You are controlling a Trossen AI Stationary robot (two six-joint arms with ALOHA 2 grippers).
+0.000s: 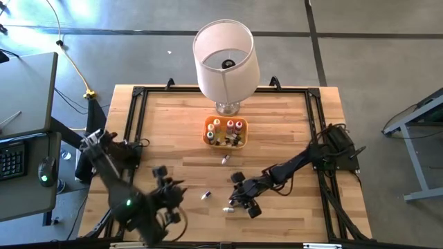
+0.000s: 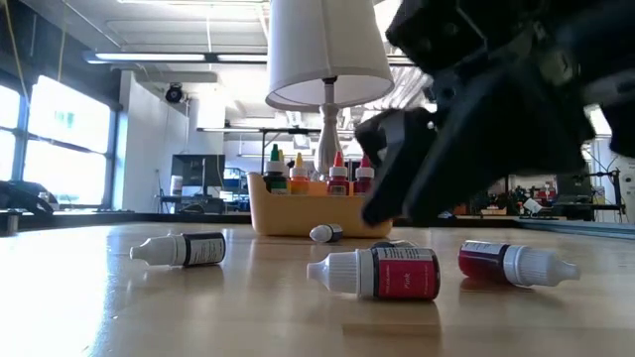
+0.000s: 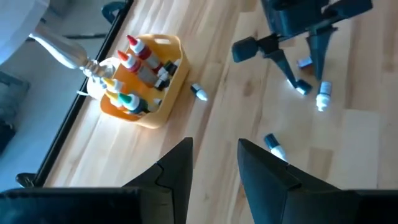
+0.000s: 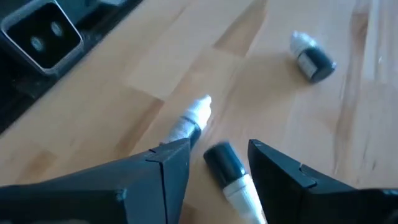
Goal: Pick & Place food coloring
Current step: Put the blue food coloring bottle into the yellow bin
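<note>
Loose food coloring bottles [image 2: 382,273] are lying on the wooden surface [image 1: 291,124]; right end effector [image 4: 217,165] is straddling one, open, gripping nothing; left end effector [image 3: 214,165] is hovering part-open, empty.

My overhead camera looks straight down on the whole table [image 1: 277,138], with the lamp [image 1: 224,59] at top centre. My low camera sits at tabletop height, facing level across the wood toward the room, very near the lying bottles; the lamp [image 2: 327,59] and orange tray [image 2: 298,213] appear here and overhead. My left wrist camera looks down from some height at the same tray [image 3: 163,99]. My right wrist camera hangs close over the boards.
</note>
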